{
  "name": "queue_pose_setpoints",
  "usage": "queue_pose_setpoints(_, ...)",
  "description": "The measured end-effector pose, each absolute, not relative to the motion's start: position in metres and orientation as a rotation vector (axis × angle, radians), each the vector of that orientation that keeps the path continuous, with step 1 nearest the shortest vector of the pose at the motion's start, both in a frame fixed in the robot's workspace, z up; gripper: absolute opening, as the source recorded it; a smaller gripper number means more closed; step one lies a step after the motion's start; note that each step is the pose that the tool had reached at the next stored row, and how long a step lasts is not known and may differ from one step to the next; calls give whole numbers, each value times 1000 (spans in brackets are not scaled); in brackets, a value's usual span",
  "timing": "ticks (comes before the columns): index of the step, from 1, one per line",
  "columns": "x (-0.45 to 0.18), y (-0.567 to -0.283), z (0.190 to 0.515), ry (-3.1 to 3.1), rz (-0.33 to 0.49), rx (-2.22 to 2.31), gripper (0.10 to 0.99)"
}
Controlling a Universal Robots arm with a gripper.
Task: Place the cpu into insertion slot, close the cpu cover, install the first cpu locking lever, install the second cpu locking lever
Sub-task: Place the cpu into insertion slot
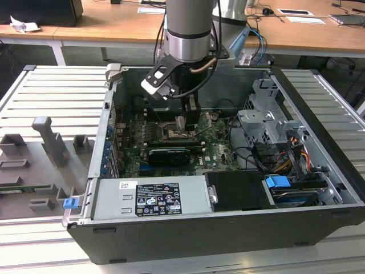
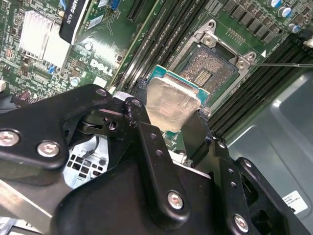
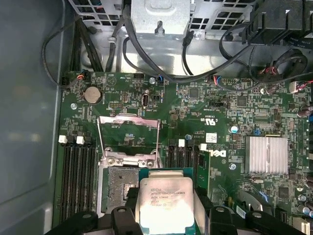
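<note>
The end effector (image 2: 172,116) grips the cpu (image 2: 170,100) by two edges — a flat, dull-silver square — just above the dark, metal-rimmed insertion slot (image 2: 208,68).

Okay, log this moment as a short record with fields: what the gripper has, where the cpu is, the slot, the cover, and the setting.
gripper: shut on the cpu's edges
cpu: held clear of the insertion slot, partly over it in the first wrist view, not seated
insertion slot: empty, pin field exposed
cpu cover: open, raised off the slot
setting: inside an open computer case
</note>
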State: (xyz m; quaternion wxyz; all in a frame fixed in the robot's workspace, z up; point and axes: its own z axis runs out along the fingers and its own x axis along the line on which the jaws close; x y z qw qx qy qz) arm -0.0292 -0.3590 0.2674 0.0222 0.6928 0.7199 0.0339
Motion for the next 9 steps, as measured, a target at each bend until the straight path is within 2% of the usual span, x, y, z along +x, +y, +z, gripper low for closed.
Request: queue_pose_setpoints(9, -30, -359, 258, 2223, 105, 2154, 529)
